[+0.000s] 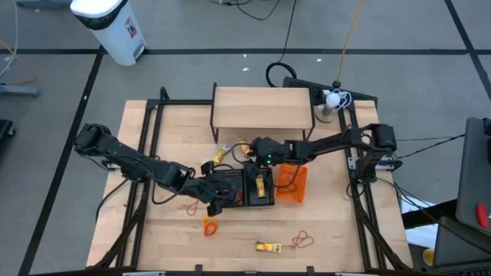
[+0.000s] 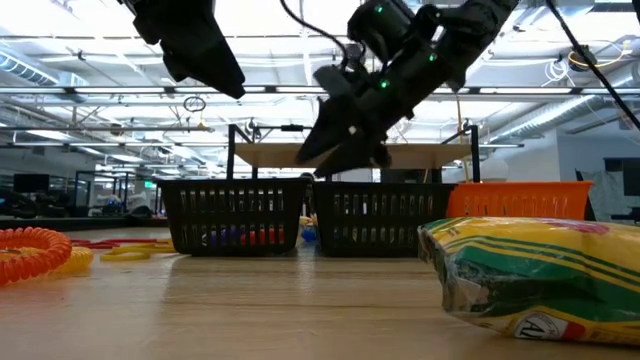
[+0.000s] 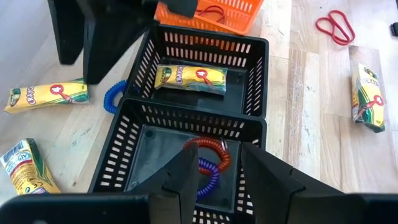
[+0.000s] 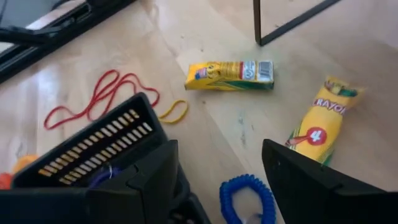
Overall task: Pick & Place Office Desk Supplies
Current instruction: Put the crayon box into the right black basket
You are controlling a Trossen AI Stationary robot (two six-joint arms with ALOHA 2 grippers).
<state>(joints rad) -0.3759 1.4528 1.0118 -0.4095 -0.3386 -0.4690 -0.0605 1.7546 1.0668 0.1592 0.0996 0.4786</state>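
Fingers on my left gripper (image 3: 214,180) are parted a bit, nothing between them, hanging right over the nearer black basket (image 3: 118,168). That basket holds a red coil band (image 3: 211,151) and a purple coil band (image 3: 208,174) on its floor. Next black basket (image 3: 258,68), touching it, has one yellow crayon pack (image 3: 189,79) inside. Orange basket (image 3: 239,15) just past that, something red in it, can't tell what. Two more crayon packs (image 3: 46,96) lie on the wood beside the baskets, with a blue coil band (image 3: 114,96) between them and the basket wall.

Right gripper (image 4: 217,180) fingers stand wide apart, empty, above the table near the black basket's corner, blue coil band (image 4: 249,198) just below them. Red rubber bands (image 4: 99,93) and a yellow band (image 4: 174,111) lie loose on the wood. Far right in the left wrist view: another crayon pack (image 3: 367,96) and a red band (image 3: 336,28) on the table.
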